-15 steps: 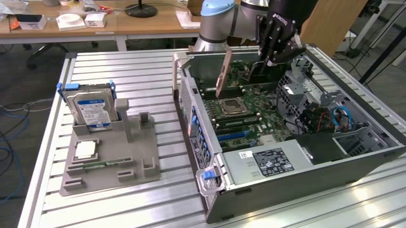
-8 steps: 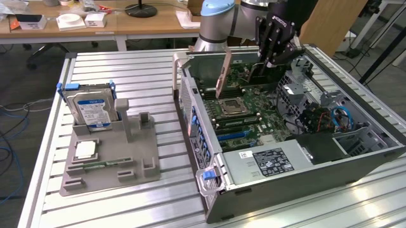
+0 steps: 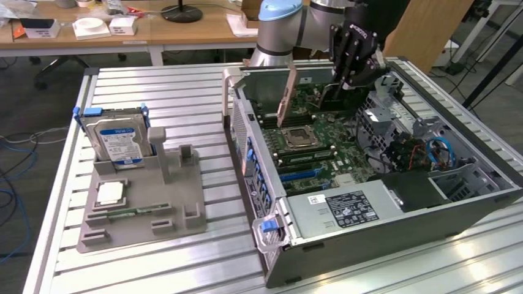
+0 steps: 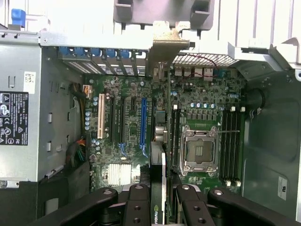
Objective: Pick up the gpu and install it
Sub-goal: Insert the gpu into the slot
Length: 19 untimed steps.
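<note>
In the wrist view the gpu (image 4: pixel 162 183) shows edge-on, its faces hidden; in the exterior view the arm (image 3: pixel 278 30) is cut off at the top.

The graphics card (image 4: pixel 159 207) is a thin, flat, dark board with a pale tan metal bracket at one end and a green maker's logo on its upper edge. It is held upright in the air over the open computer case (image 3: pixel 392 245), gripped near its free end between the fingers of the tool (image 3: pixel 353 73). It runs across the main board (image 4: pixel 117 141) just beside the long blue slot (image 4: pixel 143 122), bracket end near the case's rear wall; its lower edge touches no slot
</note>
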Tool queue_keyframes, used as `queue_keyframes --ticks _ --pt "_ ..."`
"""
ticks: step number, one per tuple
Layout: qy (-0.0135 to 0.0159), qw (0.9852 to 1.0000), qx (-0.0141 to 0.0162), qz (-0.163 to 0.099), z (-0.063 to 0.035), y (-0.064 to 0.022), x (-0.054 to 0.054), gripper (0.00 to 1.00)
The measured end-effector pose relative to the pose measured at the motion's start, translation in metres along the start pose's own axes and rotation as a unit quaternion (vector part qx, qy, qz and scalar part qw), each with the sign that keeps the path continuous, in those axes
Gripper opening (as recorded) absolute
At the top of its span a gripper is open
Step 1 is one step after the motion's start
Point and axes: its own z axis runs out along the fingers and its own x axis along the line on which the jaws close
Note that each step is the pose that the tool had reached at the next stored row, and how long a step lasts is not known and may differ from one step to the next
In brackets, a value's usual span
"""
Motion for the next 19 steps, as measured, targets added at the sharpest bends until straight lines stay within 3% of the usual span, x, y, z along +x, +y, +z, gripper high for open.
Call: queue_keyframes --ticks 8,19 --pt "-0.0001 1.0 0.0037 0.002 0.0053 -0.0002 0.0 0.26" --pt "0.0001 0.9999 0.0117 0.001 0.013 -0.0005 0.0 0.26"
